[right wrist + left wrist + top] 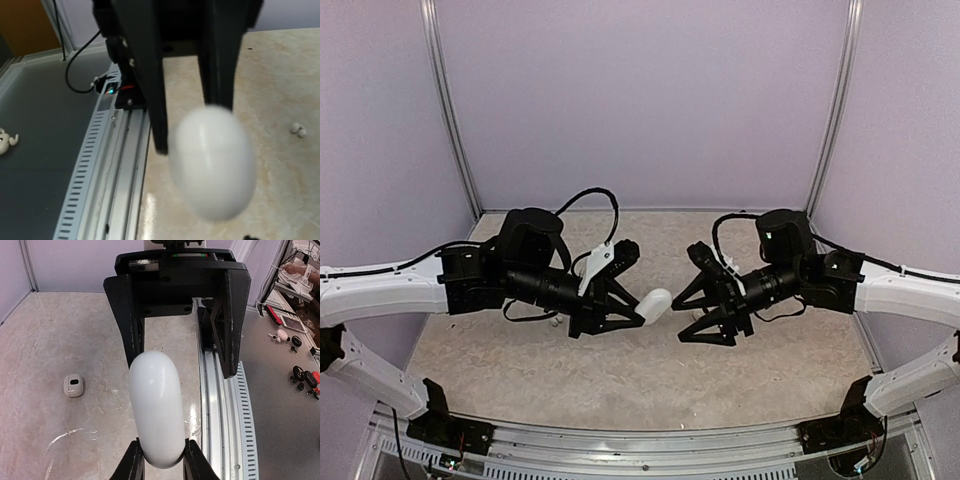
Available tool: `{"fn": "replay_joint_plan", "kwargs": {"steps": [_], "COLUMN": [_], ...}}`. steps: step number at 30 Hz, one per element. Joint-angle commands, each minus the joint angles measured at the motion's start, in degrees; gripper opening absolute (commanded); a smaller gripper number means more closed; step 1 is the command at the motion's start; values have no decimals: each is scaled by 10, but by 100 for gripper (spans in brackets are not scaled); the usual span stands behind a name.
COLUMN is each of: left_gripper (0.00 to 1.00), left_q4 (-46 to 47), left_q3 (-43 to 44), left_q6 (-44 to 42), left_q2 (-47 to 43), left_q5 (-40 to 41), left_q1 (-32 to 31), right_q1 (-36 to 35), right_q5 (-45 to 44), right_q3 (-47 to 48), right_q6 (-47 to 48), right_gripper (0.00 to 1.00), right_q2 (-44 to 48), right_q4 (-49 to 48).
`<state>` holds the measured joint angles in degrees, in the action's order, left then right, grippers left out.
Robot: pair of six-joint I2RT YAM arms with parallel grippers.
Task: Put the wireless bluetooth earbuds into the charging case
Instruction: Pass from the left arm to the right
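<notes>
**Two arms meet over a white oval case; earbuds lie on the table**

We see a beige, marble-patterned tabletop (620, 385) beneath two white-and-black robot arms. The left arm (380, 285) and the right arm (910, 290) reach inward until their grippers nearly meet above the middle.

The left gripper (163, 457) is clamped on one end of a plain white, elongated oval plastic charging case. Its two black fingers press against the sides and hold the object off the surface, pointing toward the other arm. The right gripper (182, 365) faces it with jaws spread apart, and the far end of the oval sits at or between its fingertips. Its own camera shows the oval only as a blur, so we cannot tell whether either finger touches it.

One small, roundish white plastic earbud lies flat on the table with a dark spot on its upper face. It is well apart from the held oval, on the left of the left wrist view. The other tiny whitish wireless earbud lies alone on the tabletop at the right edge of the right wrist view. Both earbuds are outside the case and apart from both grippers.
</notes>
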<state>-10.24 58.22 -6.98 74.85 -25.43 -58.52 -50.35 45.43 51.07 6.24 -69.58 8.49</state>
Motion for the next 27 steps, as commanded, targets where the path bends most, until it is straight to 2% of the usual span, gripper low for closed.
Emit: {"fn": "replay_joint_plan", "kwargs": {"steps": [1,10,13,27], "left_gripper": [11,9,9,8], "left_q4": [-20,-32,-19,6], "left_q3": [27,45,40,30], "left_q6": [-18,-21,-15,-8], "left_q2": [13,52,57,56], "left_q5": [-45,-66,-69,-70], "left_q1": [-2,-18,-19,-19], "right_q1": [-11,-24,-29,-39], "right_q5": [13,13,16,19], "right_q3": [21,37,41,38], "right_q6": [6,2,5,3], "right_gripper": [69,58,51,39], "right_q2": [-10,-30,-32,-48], "right_q4": [19,16,16,16]}}
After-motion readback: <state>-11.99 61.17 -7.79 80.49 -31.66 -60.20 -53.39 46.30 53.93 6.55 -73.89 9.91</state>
